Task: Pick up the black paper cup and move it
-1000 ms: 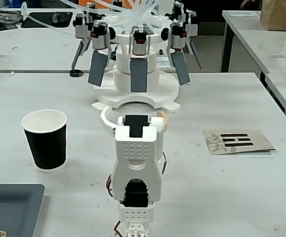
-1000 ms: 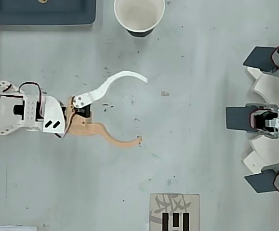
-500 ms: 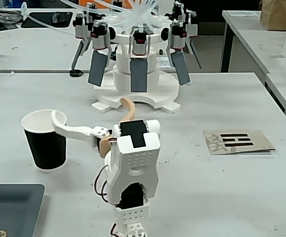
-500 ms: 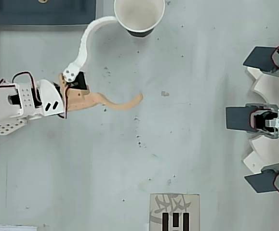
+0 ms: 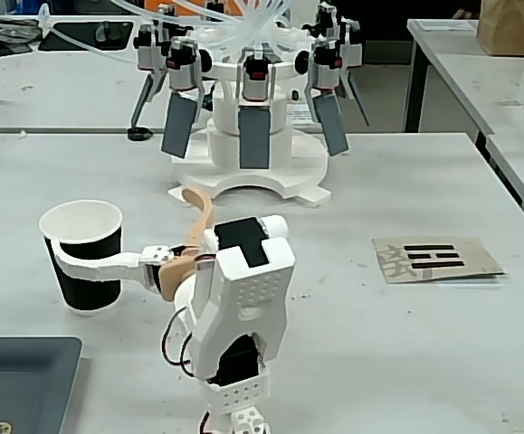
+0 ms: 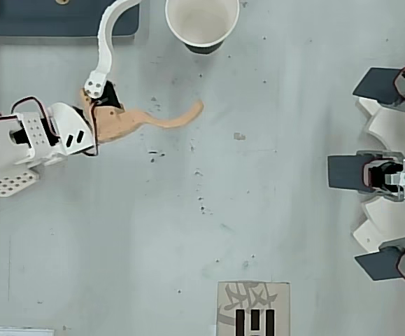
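- The black paper cup (image 5: 82,258) stands upright on the table (image 5: 406,344), near its left edge in the fixed view.
- The gripper (image 6: 161,63) has its jaws spread wide; the white finger (image 5: 94,264) curls across the cup's front.
- Next, I think: close the white finger slowly, squeeze softly, lift straight up.

A pale grey table (image 5: 406,362) stands among other grey tables (image 5: 53,90) behind.

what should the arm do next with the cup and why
Probably swing the white finger toward the cup to close the gripper. In the overhead view the white finger curves toward the cup's near side, while the tan one points well away, so the jaws stand wide open. The cup stands upright on the table, not yet gripped.
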You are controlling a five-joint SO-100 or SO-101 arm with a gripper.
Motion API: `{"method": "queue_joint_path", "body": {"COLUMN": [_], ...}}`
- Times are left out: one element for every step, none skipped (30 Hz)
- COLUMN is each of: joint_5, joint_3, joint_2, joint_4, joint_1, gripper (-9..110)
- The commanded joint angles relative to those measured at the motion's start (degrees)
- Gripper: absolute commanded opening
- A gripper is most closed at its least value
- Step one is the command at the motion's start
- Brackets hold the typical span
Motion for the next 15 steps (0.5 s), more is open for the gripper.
{"method": "queue_joint_path", "body": {"joint_5": [-0.6,-0.6,-0.7,-0.7,-0.7,-0.7,-0.7,-0.7,-0.6,-0.5,-0.4,-0.4,-0.3,-0.2,0.0], "joint_3": [-4.8,-6.2,-7.3,-8.3,-9.3,-10.4,-11.5,-12.7,-13.8,-14.8,-15.9,-17.0,-18.1,-19.2,-20.3], "joint_2": [-2.1,-3.2,-4.2,-5.1,-6.1,-7.0,-8.0,-9.0,-9.9,-10.8,-11.9,-12.7,-13.7,-14.6,-15.6], "joint_4": [0.4,0.4,0.4,0.4,0.4,0.4,0.5,0.5,0.5,0.5,0.6,0.6,0.7,0.7,0.9], "joint_1": [-1.1,-1.6,-2.0,-2.5,-2.9,-3.3,-3.5,-3.7,-3.9,-4.0,-4.3,-4.6,-4.7,-5.0,-5.3], "gripper": [56,56,56,56,56,56,56,56,56,56,56,56,56,56,56]}}
